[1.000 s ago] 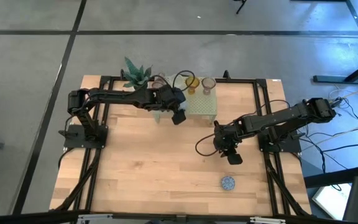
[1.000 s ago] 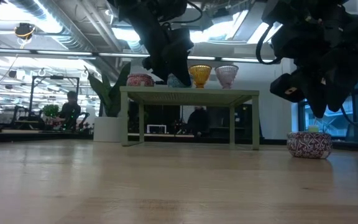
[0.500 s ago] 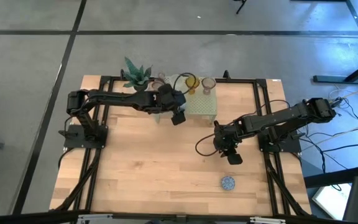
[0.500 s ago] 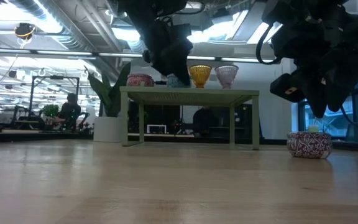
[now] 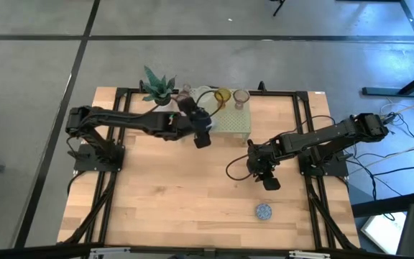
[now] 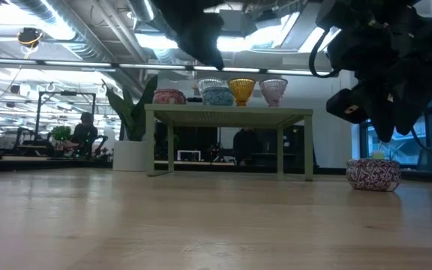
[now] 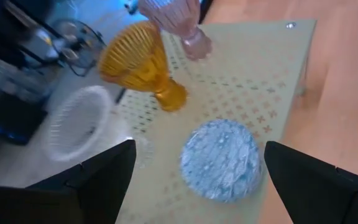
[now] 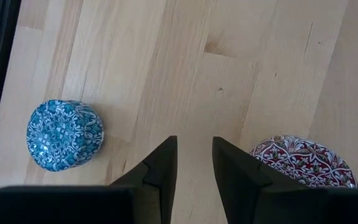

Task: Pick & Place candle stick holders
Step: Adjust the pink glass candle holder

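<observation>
Candle stick holders are split between the pale green perforated stand (image 5: 230,121) and the bare surface (image 5: 178,194). My left tool (image 7: 194,180) hangs wide open and empty over the stand, a light blue mosaic holder (image 7: 221,160) sitting free between its fingers, with the amber holder (image 7: 143,62) and a pinkish one (image 7: 178,22) beyond. My right tool (image 8: 194,163) hovers over the surface, fingers nearly together, gripping nothing; a blue patterned holder (image 8: 65,134) lies to one side and a red patterned one (image 8: 303,160) to the other, so that arm is nearer them. The red one is cut off in the wrist view.

wood table (image 5: 171,194): green stand (image 5: 232,122), plant (image 5: 157,88), blue holder (image 5: 264,211), red holder (image 6: 373,174).
</observation>
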Robot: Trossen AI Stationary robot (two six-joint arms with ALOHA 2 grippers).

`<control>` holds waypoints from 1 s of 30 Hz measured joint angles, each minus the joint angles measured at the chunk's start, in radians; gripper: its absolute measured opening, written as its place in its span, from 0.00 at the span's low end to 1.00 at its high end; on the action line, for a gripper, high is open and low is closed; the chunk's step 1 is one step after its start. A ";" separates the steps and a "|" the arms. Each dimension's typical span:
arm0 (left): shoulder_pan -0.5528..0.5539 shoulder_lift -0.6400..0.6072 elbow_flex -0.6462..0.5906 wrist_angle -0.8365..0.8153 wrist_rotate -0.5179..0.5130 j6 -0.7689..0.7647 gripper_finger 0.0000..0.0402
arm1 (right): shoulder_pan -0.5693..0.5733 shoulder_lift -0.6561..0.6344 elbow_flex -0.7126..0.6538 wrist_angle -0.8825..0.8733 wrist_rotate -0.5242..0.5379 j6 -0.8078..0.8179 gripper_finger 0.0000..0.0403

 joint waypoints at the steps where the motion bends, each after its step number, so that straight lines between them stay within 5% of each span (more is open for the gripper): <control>1: -0.008 -0.013 0.000 -0.014 -0.016 0.009 0.88 | 0.000 0.000 0.000 0.000 0.000 0.003 0.26; 12: -0.039 -0.125 0.000 -0.179 -0.224 0.164 0.88 | 0.000 0.000 0.000 0.003 0.000 0.018 0.26; 20: 0.072 -0.119 0.000 -0.283 -0.089 0.303 0.88 | 0.000 0.000 0.000 0.014 0.000 0.018 0.26; 30: 0.219 -0.119 0.000 -0.282 -0.058 0.426 0.88 | 0.000 0.000 0.000 0.016 0.001 0.018 0.26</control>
